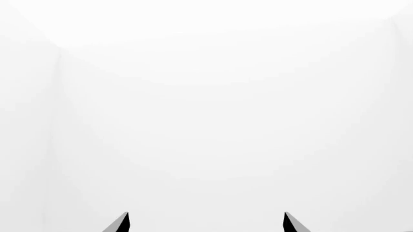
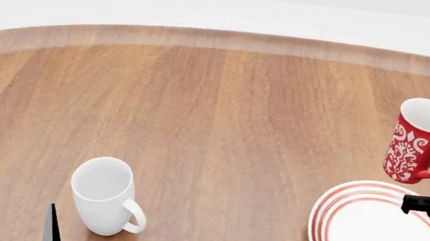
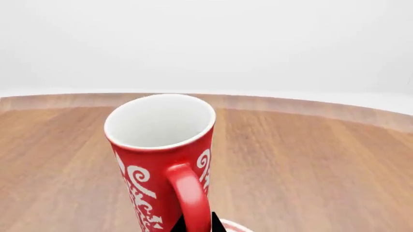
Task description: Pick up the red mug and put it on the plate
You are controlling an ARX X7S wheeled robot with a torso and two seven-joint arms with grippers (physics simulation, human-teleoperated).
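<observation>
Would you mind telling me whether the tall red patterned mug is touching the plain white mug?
Apart: head view shows red mug and white mug separated by bare table.

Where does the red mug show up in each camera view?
Head view: the red mug is at the far right, just beyond the plate.
Right wrist view: it fills the lower centre, handle toward the camera.
Left wrist view: not in it; only blank white.
Shared landmark: the wooden table, seen in the head and right wrist views.
</observation>
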